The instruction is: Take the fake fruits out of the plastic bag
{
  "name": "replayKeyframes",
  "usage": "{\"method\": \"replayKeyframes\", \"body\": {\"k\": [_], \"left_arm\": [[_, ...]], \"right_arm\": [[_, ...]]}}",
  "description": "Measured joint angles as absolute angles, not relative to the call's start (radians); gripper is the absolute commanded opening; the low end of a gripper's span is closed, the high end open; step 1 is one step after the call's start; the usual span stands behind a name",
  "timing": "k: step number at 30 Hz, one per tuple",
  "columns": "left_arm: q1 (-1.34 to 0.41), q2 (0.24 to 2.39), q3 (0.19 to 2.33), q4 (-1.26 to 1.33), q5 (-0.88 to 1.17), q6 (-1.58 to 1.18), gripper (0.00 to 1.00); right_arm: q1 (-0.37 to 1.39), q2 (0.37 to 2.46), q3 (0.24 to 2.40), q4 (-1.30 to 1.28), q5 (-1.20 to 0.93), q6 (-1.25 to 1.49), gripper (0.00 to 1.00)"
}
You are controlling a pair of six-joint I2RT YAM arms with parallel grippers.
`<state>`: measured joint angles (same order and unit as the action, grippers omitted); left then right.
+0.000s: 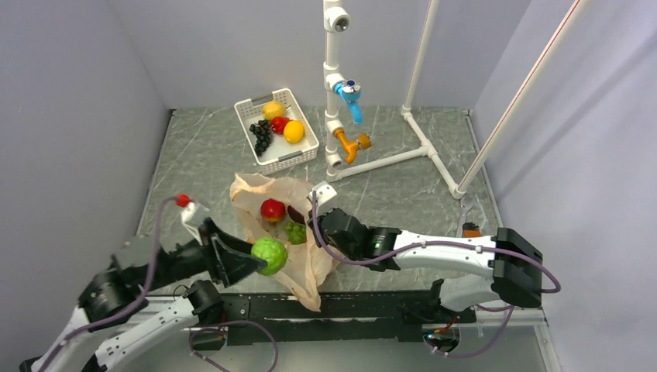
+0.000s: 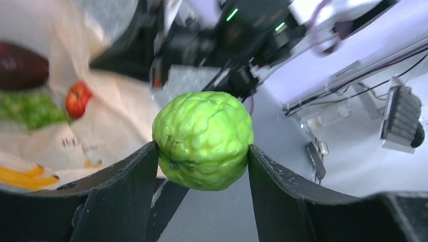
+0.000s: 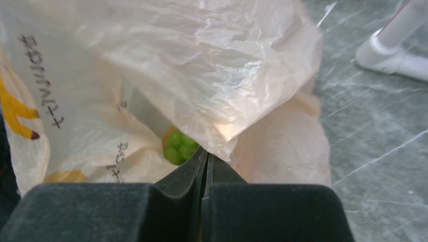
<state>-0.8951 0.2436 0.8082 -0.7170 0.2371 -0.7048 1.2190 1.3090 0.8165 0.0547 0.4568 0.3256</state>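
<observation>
My left gripper (image 1: 263,260) is shut on the round green fruit (image 1: 270,255), held above the near left edge of the plastic bag (image 1: 306,275); the left wrist view shows the bumpy fruit (image 2: 203,139) squeezed between both fingers. The peach-orange bag lies open in the middle of the table. Inside it are the red apple (image 1: 272,209), the dark maroon fruit (image 1: 295,214) and the green grape bunch (image 1: 295,232). My right gripper (image 1: 315,222) is shut on the bag's edge (image 3: 222,146) at its right side, with the grapes (image 3: 179,146) showing just beyond.
A white basket (image 1: 300,153) at the back holds black grapes, a lemon, an orange fruit and a red fruit. A white pipe frame (image 1: 387,159) with blue and orange fittings stands at the back right. Grey walls close in the table.
</observation>
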Motion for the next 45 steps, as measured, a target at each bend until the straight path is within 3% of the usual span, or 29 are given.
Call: {"method": "replayKeyframes", "body": {"k": [2, 6, 18, 22, 30, 40, 45], "left_arm": [[-0.895, 0.3, 0.933, -0.736, 0.212, -0.671, 0.08], [-0.895, 0.434, 1.152, -0.806, 0.085, -0.622, 0.05], [-0.879, 0.824, 1.518, -0.941, -0.368, -0.493, 0.09], [-0.74, 0.973, 1.592, -0.923, -0.335, -0.427, 0.03], [-0.444, 1.31, 1.541, -0.797, -0.17, -0.324, 0.04], [-0.371, 1.811, 1.67, -0.67, -0.197, -0.225, 0.0], [-0.326, 1.984, 1.774, -0.64, -0.201, -0.226, 0.15]], "right_arm": [[1.219, 1.34, 0.804, 0.055, 0.429, 0.337, 0.0], [1.221, 1.388, 0.763, 0.055, 0.367, 0.364, 0.0], [1.249, 1.43, 0.659, 0.121, 0.21, 0.388, 0.0], [1.28, 1.425, 0.615, 0.149, 0.173, 0.4, 0.0], [1.285, 1.301, 0.506, 0.226, 0.155, 0.411, 0.0], [1.285, 1.155, 0.444, 0.256, 0.16, 0.41, 0.0], [1.285, 1.061, 0.401, 0.257, 0.186, 0.408, 0.0]]}}
